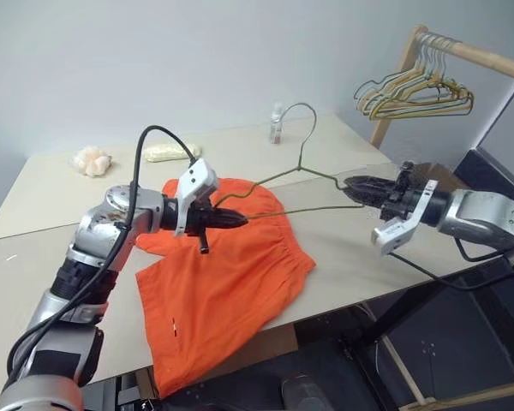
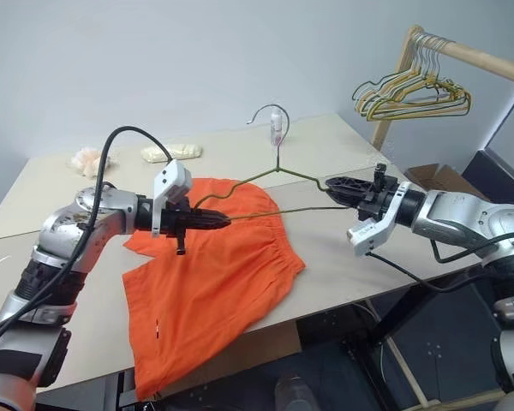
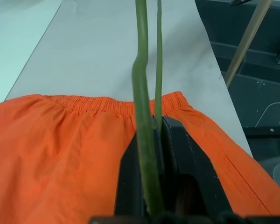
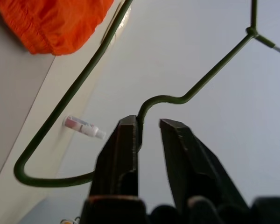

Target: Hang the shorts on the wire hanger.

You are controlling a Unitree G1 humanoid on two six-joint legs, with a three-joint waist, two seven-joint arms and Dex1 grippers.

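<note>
The orange shorts [image 1: 223,282] lie flat on the table [image 1: 360,248], one leg hanging over the near edge. Above them the wire hanger [image 1: 308,210] is held off the table, hook up. My left gripper [image 1: 240,220] is shut on the hanger's left corner; in the left wrist view the wire [image 3: 142,93] runs out between the black fingers [image 3: 177,158], above the shorts' waistband [image 3: 98,103]. My right gripper [image 4: 149,123] is at the hanger's right shoulder bend [image 4: 165,99] with its fingers apart; the wire rests against one finger [image 4: 128,135].
A wooden rack with a bunch of hangers [image 1: 415,90] stands at the back right. On the far part of the table are a small bottle [image 1: 277,122], a pale yellow bundle [image 1: 171,152] and a white lump [image 1: 92,160]. The table's right edge lies below my right arm.
</note>
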